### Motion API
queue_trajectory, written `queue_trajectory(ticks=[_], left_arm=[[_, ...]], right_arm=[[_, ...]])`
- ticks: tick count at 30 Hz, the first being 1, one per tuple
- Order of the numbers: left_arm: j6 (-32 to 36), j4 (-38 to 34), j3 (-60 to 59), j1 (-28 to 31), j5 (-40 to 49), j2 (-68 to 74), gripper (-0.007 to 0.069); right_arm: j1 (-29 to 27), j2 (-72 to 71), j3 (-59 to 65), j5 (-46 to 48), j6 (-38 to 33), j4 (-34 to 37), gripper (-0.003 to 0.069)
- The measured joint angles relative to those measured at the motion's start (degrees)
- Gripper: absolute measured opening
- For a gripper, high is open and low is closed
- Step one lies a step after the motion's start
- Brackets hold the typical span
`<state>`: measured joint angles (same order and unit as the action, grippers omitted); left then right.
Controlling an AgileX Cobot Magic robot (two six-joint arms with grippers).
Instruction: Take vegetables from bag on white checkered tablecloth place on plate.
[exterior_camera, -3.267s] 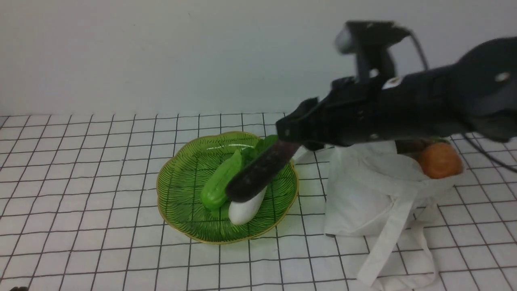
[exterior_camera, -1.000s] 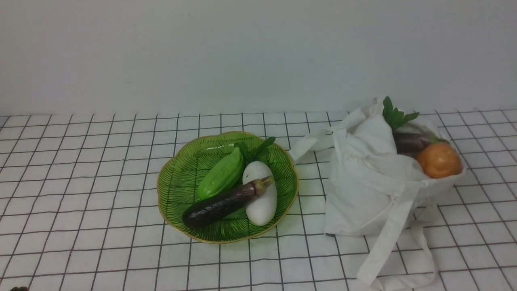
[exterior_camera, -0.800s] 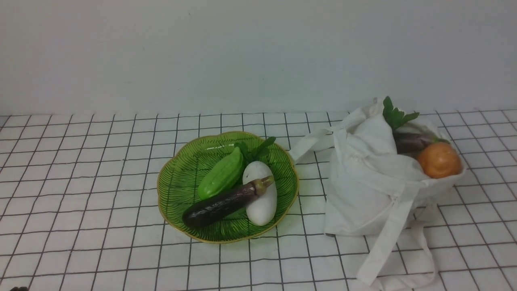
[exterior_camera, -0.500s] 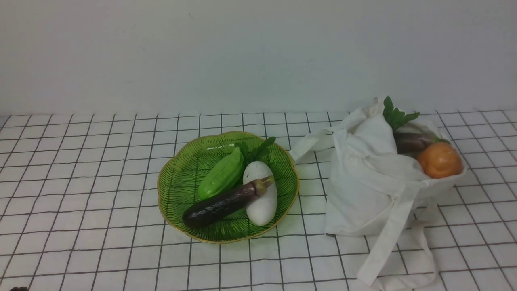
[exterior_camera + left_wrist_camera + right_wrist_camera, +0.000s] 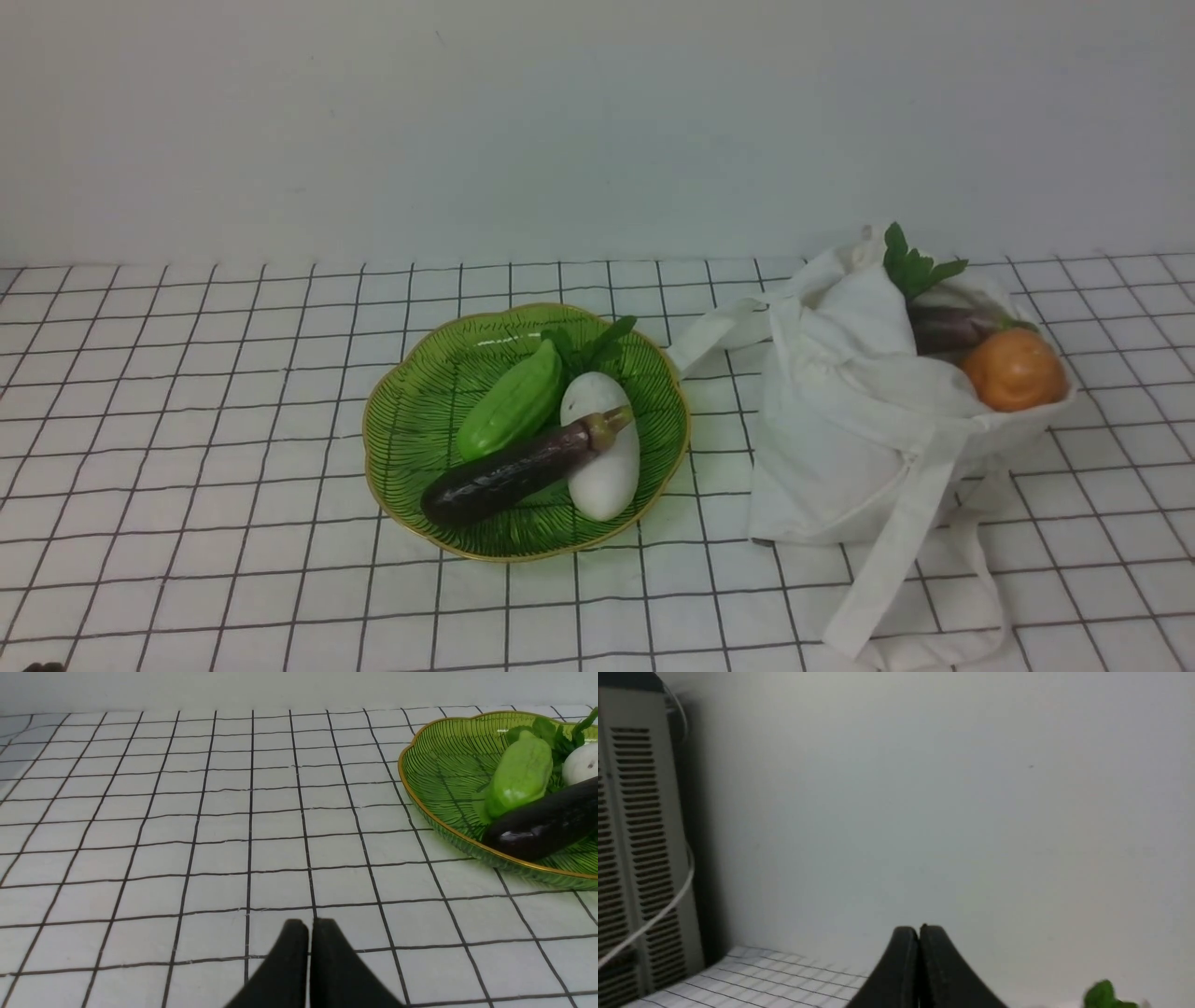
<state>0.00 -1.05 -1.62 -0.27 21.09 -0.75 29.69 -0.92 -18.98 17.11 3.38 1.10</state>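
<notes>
The green leaf plate (image 5: pixel 411 439) lies mid-table on the white checkered tablecloth (image 5: pixel 187 392). On it lie a dark purple eggplant (image 5: pixel 509 471), a light green gourd (image 5: pixel 512 411), a white oval vegetable (image 5: pixel 607 476) and green leaves (image 5: pixel 588 345). The white bag (image 5: pixel 850 439) stands to the right, holding an orange round vegetable (image 5: pixel 1016 370), a second eggplant (image 5: pixel 948 329) and leafy green (image 5: pixel 910 266). Neither arm shows in the front view. My left gripper (image 5: pixel 309 924) is shut and empty, low over the cloth left of the plate (image 5: pixel 430 774). My right gripper (image 5: pixel 919 929) is shut and empty, facing the wall.
A pale wall (image 5: pixel 597 121) runs behind the table. In the right wrist view a grey vented cabinet (image 5: pixel 630 849) with a white cable (image 5: pixel 668 905) stands beside the cloth's edge. The bag's long strap handles (image 5: pixel 896 569) trail toward the front right.
Early on, my right arm held the purple eggplant over the plate. It let the eggplant go onto the plate and left the front view. Nothing on the table has moved in the last second.
</notes>
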Motion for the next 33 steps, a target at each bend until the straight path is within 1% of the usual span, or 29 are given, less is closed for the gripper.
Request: queue_trajectory(ticks=[2, 4, 6, 7, 8, 11, 15, 33], left_arm=[[0.0, 0.0, 0.0, 0.0, 0.0, 0.0, -0.0008], [0.0, 0.0, 0.0, 0.0, 0.0, 0.0, -0.0008], [0.0, 0.0, 0.0, 0.0, 0.0, 0.0, -0.0008], [0.0, 0.0, 0.0, 0.0, 0.0, 0.0, -0.0008], [0.0, 0.0, 0.0, 0.0, 0.0, 0.0, -0.0008], [0.0, 0.0, 0.0, 0.0, 0.0, 0.0, -0.0008], [0.3, 0.0, 0.0, 0.0, 0.0, 0.0, -0.0008], [0.3, 0.0, 0.0, 0.0, 0.0, 0.0, -0.0008]], right_arm=[[-5.1, 0.0, 2.1, 1.0, -0.1, -0.2, -0.0014], [-9.0, 0.0, 4.1, 1.4, -0.2, -0.3, -0.0014], [-15.7, 0.0, 8.5, 1.7, -0.3, -0.3, -0.0014], [-18.2, 0.0, 10.6, 1.8, -0.3, -0.3, -0.0014], [-20.3, 0.0, 12.8, 1.8, -0.3, -0.3, -0.0014], [-24.0, 0.0, 18.4, 2.4, -0.3, -0.2, -0.0014], [-25.2, 0.1, 20.3, 4.6, -0.6, -0.4, -0.0014], [-25.2, 0.1, 20.3, 4.6, -0.9, -0.6, -0.0014]])
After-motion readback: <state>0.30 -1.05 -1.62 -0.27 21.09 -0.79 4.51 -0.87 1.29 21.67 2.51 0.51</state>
